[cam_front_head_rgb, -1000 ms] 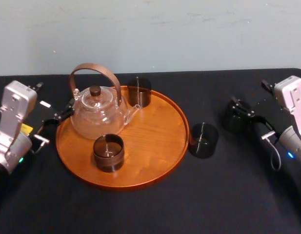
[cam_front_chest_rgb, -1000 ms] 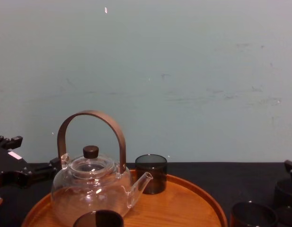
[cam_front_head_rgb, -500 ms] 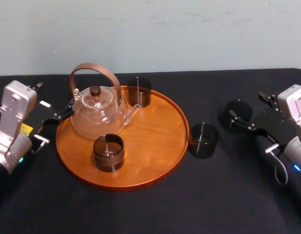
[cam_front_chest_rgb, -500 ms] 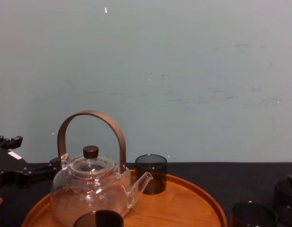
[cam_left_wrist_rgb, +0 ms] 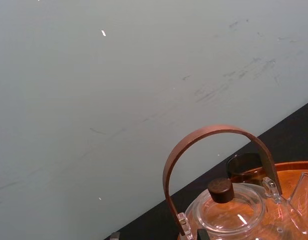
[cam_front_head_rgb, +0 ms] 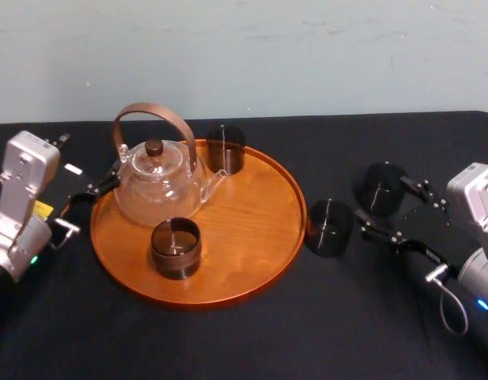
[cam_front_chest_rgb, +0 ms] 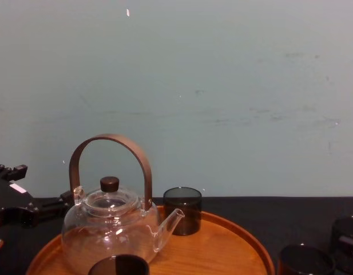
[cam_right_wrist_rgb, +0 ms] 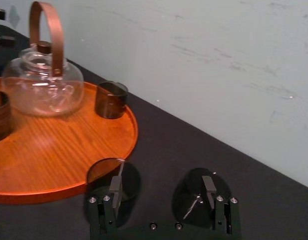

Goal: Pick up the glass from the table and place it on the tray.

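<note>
- Round orange-brown wooden tray (cam_front_head_rgb: 244,229) carries a clear glass teapot (cam_front_head_rgb: 158,190) and two dark tumblers (cam_front_head_rgb: 175,248) (cam_front_head_rgb: 225,149).
- In the right wrist view, the right pincer (cam_right_wrist_rgb: 162,177) is spread wide, facing two further tumblers (cam_right_wrist_rgb: 99,172) (cam_right_wrist_rgb: 188,195) on the black-cloth table (cam_right_wrist_rgb: 158,145).
- Left pincer (cam_front_head_rgb: 92,194) sits beside the tray; it is open.

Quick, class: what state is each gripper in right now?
Left gripper: open, holding nothing, at the tray's left edge.
Right gripper: open, holding nothing, just right of the glass on the table.

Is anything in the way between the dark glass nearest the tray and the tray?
Nothing visible: the glass stands just outside the tray rim, bare wood beyond. The open right gripper sits beside it.
</note>
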### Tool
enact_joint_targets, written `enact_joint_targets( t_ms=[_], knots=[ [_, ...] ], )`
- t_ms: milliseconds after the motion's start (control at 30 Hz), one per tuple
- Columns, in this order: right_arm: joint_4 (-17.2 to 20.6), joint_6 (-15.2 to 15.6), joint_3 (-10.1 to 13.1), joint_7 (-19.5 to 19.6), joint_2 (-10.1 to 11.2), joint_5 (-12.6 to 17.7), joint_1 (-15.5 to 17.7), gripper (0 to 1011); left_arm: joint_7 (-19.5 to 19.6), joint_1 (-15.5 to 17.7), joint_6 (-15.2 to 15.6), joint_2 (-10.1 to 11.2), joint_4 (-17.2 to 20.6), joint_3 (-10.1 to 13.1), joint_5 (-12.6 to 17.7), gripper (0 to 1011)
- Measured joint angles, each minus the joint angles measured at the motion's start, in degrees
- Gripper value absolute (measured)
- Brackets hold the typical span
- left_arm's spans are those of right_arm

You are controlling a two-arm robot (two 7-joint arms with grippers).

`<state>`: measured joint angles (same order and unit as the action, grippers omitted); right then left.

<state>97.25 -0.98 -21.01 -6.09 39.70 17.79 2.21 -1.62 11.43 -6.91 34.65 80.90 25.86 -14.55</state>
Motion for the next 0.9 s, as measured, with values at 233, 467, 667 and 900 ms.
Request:
enact_joint_targets(
  t_ms=[233,467,667,900],
  knots=[
    [1.3,0.6,0.3,-1.9,-0.2,0.3,1.7,1002,0.0,0.0,0.0,0.0,0.0,0.0,0.0,1001],
    [1.1,1.2,0.7,-3.5,-1.0,0.6,2.1,1002,0.0,0.0,0.0,0.0,0.0,0.0,0.0,1001],
    [0.7,1.8,1.0,-5.0,-1.8,0.8,2.2,1000,0.0,0.0,0.0,0.0,0.0,0.0,0.0,1001],
    [-0.5,2.9,1.3,-6.3,-3.1,0.6,2.0,1000,0.0,0.0,0.0,0.0,0.0,0.0,0.0,1001]
  ],
)
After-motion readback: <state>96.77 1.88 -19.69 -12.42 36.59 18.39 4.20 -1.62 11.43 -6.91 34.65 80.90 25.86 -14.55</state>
